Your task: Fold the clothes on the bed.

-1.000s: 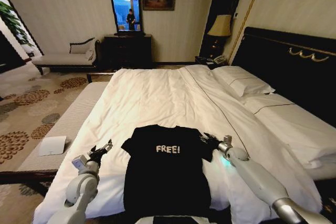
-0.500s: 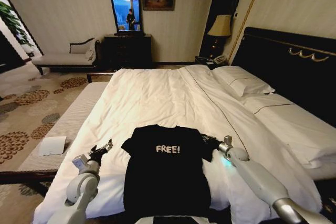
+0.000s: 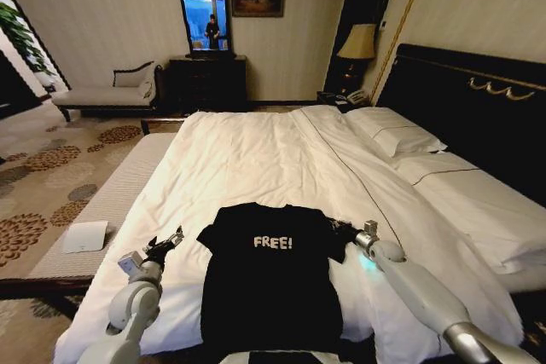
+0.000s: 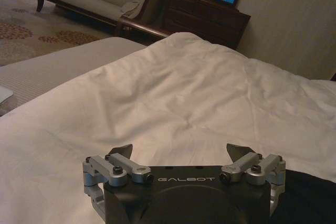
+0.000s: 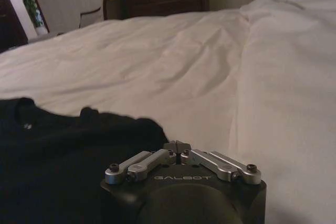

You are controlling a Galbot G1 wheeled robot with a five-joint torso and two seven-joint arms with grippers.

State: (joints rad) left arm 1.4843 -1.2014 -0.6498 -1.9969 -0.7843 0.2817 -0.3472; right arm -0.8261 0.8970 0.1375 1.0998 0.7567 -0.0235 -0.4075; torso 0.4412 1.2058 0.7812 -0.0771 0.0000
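Note:
The clothes are one black T-shirt (image 3: 269, 283) with white "FREE!" lettering, spread flat, chest up, on the near end of the bed (image 3: 256, 159). My right gripper (image 3: 339, 228) lies low on the duvet at the edge of the shirt's right sleeve (image 5: 131, 129). Its fingertips (image 5: 177, 145) are pressed together right at the sleeve's hem. My left gripper (image 3: 168, 243) hovers over the white duvet, a short way out from the shirt's left sleeve (image 3: 209, 236). It is open with nothing between its fingers (image 4: 122, 151), and a dark corner of the T-shirt (image 4: 310, 198) shows beside it.
White pillows (image 3: 397, 134) and a dark headboard (image 3: 478, 100) lie to the right. A padded bench (image 3: 111, 202) with a white box (image 3: 85, 236) runs along the bed's left side. A chaise (image 3: 107, 91), dresser (image 3: 207, 83) and patterned carpet stand beyond.

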